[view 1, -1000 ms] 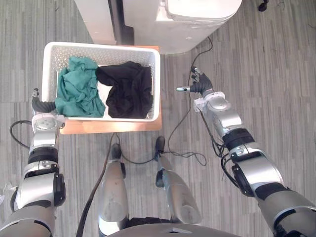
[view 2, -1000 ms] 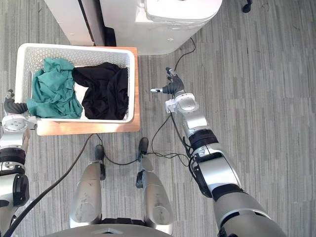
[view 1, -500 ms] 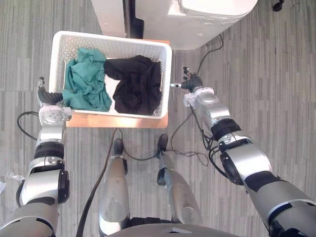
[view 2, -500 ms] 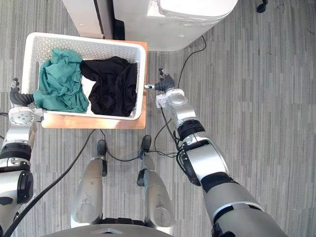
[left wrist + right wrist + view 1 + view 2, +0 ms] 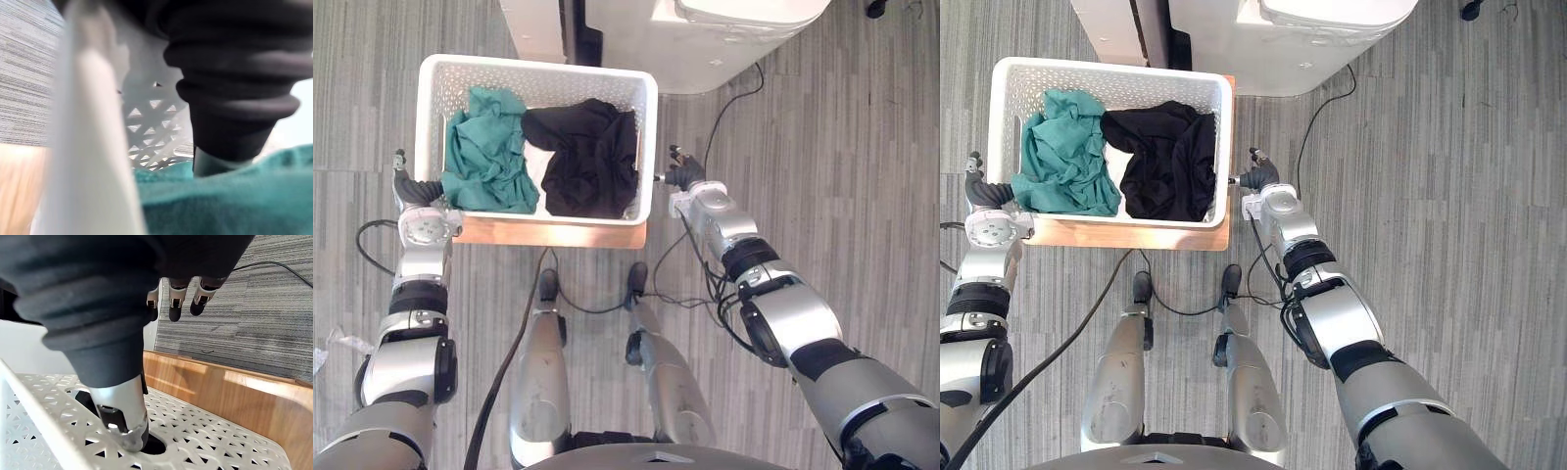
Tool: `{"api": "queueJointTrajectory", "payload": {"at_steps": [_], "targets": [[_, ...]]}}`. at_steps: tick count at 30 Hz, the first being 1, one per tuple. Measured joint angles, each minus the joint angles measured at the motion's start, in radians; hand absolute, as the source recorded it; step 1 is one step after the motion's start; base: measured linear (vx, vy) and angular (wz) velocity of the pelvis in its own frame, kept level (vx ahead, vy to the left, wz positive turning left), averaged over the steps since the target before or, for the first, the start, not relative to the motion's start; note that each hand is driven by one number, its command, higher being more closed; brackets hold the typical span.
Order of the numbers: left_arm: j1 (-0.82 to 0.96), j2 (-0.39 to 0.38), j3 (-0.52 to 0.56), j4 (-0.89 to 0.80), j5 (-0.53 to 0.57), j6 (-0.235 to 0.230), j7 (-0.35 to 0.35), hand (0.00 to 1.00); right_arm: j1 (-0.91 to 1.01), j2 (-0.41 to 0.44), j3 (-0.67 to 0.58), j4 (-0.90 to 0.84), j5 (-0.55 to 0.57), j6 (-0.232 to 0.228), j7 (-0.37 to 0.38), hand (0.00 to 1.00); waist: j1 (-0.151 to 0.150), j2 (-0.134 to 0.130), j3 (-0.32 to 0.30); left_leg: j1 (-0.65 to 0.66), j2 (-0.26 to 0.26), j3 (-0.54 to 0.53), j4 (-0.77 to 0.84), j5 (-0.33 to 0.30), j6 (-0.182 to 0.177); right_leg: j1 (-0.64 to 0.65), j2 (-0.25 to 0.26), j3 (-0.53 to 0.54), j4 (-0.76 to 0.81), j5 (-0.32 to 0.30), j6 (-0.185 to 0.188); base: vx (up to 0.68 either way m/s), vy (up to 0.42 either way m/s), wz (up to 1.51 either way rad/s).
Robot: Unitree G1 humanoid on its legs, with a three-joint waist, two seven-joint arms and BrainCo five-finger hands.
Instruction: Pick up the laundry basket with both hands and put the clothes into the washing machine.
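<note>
Head cameras first: the white laundry basket (image 5: 649, 137) sits on a wooden table (image 5: 558, 233) on the grey floor (image 5: 862, 196), just in front of the washing machine (image 5: 724, 39). Inside it are a green cloth (image 5: 484, 152) on the left and a black cloth (image 5: 587, 157) on the right, touching each other.

The left hand (image 5: 411, 186) is up against the basket's left wall and the right hand (image 5: 683, 174) is at its right wall.

Left wrist cam: the basket's rim and lattice wall are right up close, with green cloth just past the dark cover. Can't tell if this hand is gripping anything.

Right wrist cam: the thumb (image 5: 124, 426) looks to be poking its tip into the handle hole (image 5: 159, 445), though it's hard to be sure. The fingers (image 5: 176, 303) hang loose and apart, clear of the basket, so it's not clamped on.
</note>
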Motion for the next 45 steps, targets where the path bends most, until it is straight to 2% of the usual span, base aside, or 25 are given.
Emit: {"api": "queueJointTrajectory", "payload": {"at_steps": [3,5,11,16,20,29,40,45], "targets": [[0.012,-0.001,0.000,0.000,0.001,0.002,0.000,0.00,0.007,-0.005,0.001,-0.014,0.001,0.000,0.000,0.00,-0.001,-0.001,-0.003,0.004,0.001,0.007,-0.005,0.007,-0.005,0.000,0.001,0.000,0.000,-0.019,0.025,0.01,-0.034,-0.01],[0.016,-0.001,0.000,0.000,0.001,0.002,0.000,0.00,0.014,-0.011,0.002,-0.047,0.000,0.001,0.001,0.00,-0.003,-0.001,-0.003,0.004,0.001,0.011,-0.002,0.008,-0.005,0.000,0.001,0.000,0.000,-0.022,0.028,0.01,-0.015,-0.02],[0.018,-0.009,-0.001,-0.001,0.002,0.003,-0.001,0.00,0.023,-0.054,-0.013,-0.121,0.004,0.009,-0.003,0.00,-0.007,-0.002,-0.004,0.003,0.000,0.013,0.019,0.002,-0.001,0.007,-0.002,-0.004,0.000,-0.019,0.024,0.00,0.000,0.00],[0.023,-0.012,0.002,-0.004,0.003,0.007,-0.001,0.00,0.024,-0.054,-0.044,-0.144,0.020,0.009,-0.033,0.00,-0.011,-0.010,-0.009,0.003,0.000,0.014,0.030,-0.003,0.001,0.011,-0.002,-0.004,0.000,-0.018,0.023,0.00,0.000,0.00],[0.029,-0.021,0.005,-0.012,0.003,0.008,-0.002,0.00,0.026,-0.048,-0.048,-0.238,0.052,-0.010,-0.036,0.00,-0.015,-0.014,-0.012,0.003,-0.001,0.014,0.034,-0.005,0.002,0.014,-0.004,-0.004,0.000,-0.019,0.024,0.00,-0.001,0.01],[0.045,-0.031,0.001,-0.039,0.012,0.007,-0.003,0.00,0.037,0.000,-0.043,-0.238,0.073,-0.015,-0.036,0.00,-0.015,-0.045,-0.031,0.004,-0.007,0.012,0.028,-0.004,0.004,0.018,-0.012,-0.009,0.000,-0.021,0.026,0.01,-0.001,0.01],[0.056,-0.042,-0.018,-0.052,0.026,0.000,-0.003,0.00,0.077,0.035,-0.011,-0.230,0.070,-0.019,-0.035,0.00,-0.011,-0.058,-0.053,-0.001,-0.017,0.001,0.016,-0.003,0.007,0.017,-0.020,-0.019,0.000,-0.034,0.042,0.01,0.001,0.04],[0.055,-0.052,-0.038,-0.081,0.029,-0.004,0.000,0.00,0.074,0.043,-0.005,-0.167,0.041,-0.012,-0.021,0.00,-0.001,-0.061,-0.060,-0.023,-0.019,-0.012,0.016,-0.001,0.007,0.003,-0.022,-0.037,0.000,-0.034,0.041,0.02,-0.008,0.08]]}}
